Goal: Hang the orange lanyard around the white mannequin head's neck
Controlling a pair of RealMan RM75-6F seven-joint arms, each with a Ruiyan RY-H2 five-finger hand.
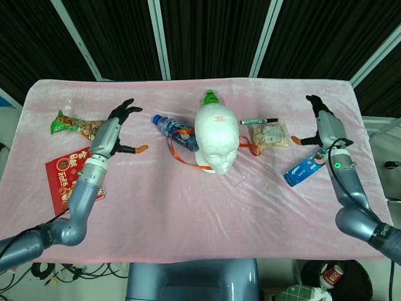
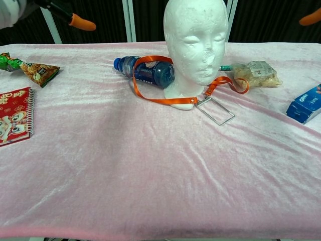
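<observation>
Both hands open; orange lanyard (image 2: 153,79) round mannequin head (image 2: 195,40) base.

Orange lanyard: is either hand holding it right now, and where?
No. The left hand and right hand are open and clear of the orange lanyard, which lies around the white mannequin head's base.

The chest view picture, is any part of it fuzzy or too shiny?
Chest view: the mannequin head and the orange lanyard look sharp, the pink cloth has only soft sheen, and just an orange fingertip at the top edge looks slightly soft. Head view: evenly lit, no harsh glare.
</observation>
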